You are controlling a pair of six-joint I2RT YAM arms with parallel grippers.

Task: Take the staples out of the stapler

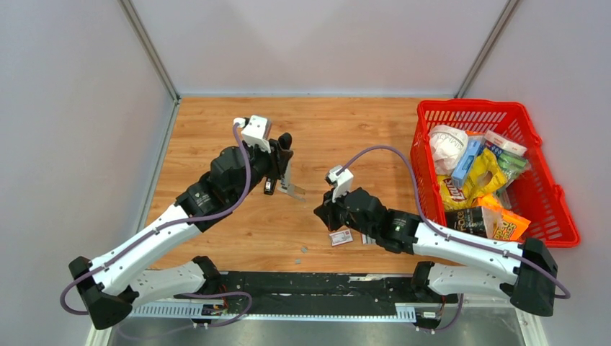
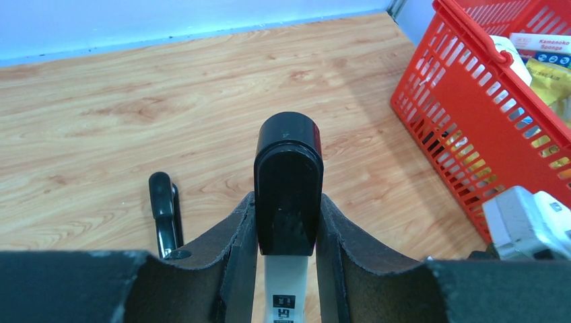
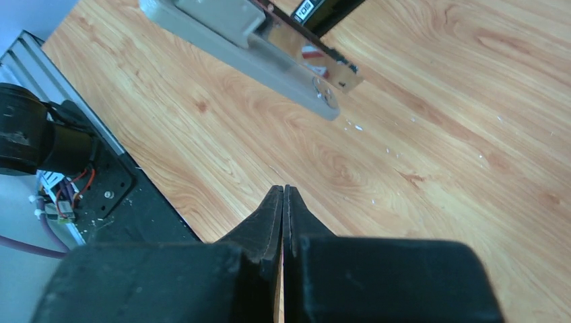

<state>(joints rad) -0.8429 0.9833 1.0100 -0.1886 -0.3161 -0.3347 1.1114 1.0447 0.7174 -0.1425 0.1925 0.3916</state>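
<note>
My left gripper [image 2: 288, 225] is shut on the stapler [image 2: 288, 182] and holds it above the table, black top arm between the pads. In the top view the stapler [image 1: 284, 160] hangs open, its grey-and-metal base [image 1: 292, 189] swung down toward the right. That base [image 3: 269, 47] fills the top of the right wrist view. My right gripper [image 3: 283, 193] is shut on nothing, low over the wood and a little right of and nearer than the stapler [image 1: 322, 213]. A small grey ribbed piece [image 1: 368, 238] beside the right arm may be the staples; I cannot tell.
A small white-and-red printed box [image 1: 341, 237] lies under my right wrist. A red basket [image 1: 424, 155] full of packets stands at the right, far from the left gripper. A black thing lies on the table left of the left fingers. Silvery flecks [image 3: 353, 126] dot the wood.
</note>
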